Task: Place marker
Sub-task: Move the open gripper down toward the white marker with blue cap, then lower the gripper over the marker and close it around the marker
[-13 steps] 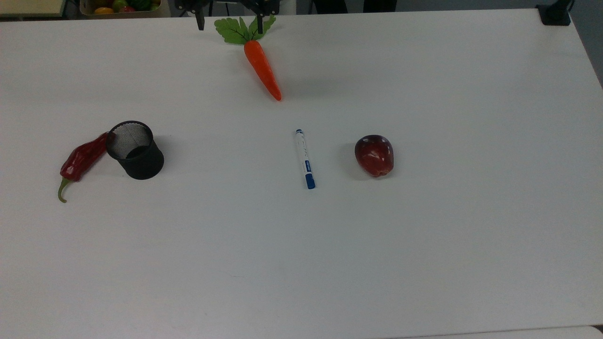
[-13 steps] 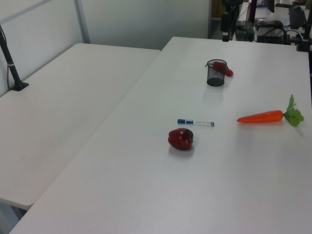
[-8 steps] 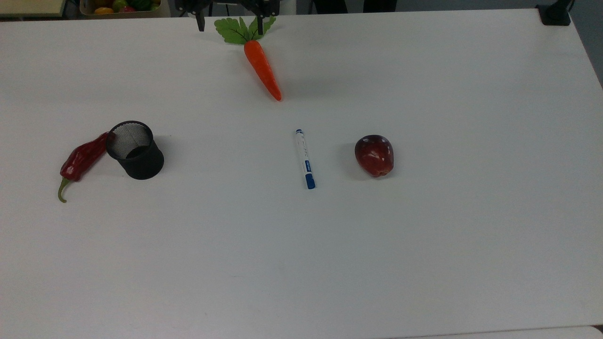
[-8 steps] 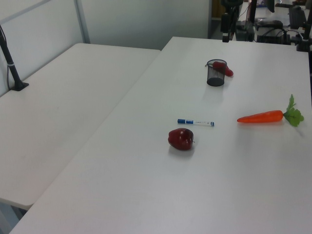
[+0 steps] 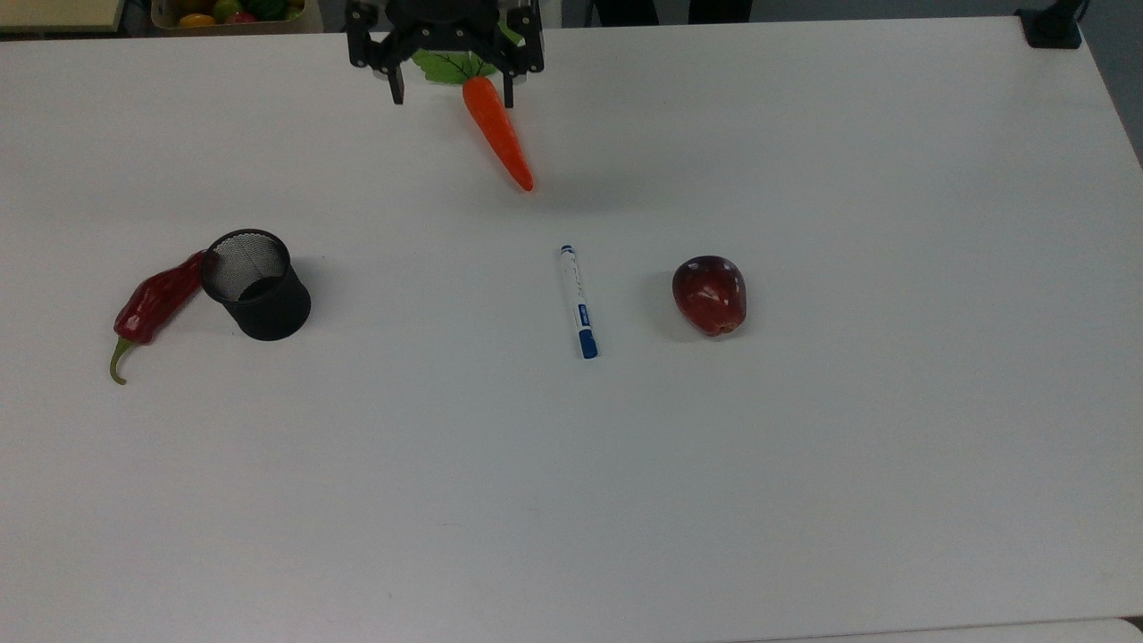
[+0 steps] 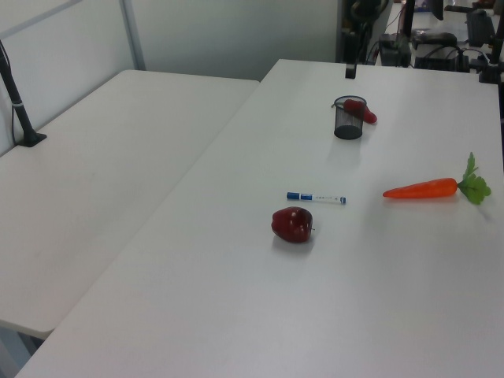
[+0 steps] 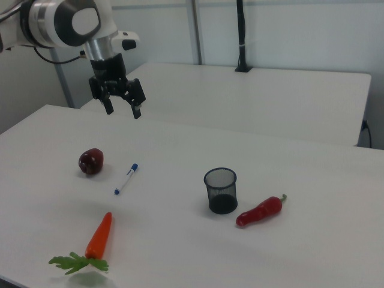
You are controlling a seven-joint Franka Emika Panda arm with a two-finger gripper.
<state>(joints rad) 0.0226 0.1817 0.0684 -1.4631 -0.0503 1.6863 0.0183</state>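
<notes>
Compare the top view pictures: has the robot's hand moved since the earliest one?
Yes. The hand has come further into the top view, toward its bottom, now covering the leaves of the carrot, which has stayed put.

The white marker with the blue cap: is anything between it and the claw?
Nothing visible blocks it. The open claw hangs above the table; the white blue-capped marker lies alone, with the dark red apple and orange carrot well aside.

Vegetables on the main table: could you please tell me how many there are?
2. The carrot lies near the top view's upper edge, under the gripper. The red chili pepper lies at the top view's left, against the black mesh cup.
</notes>
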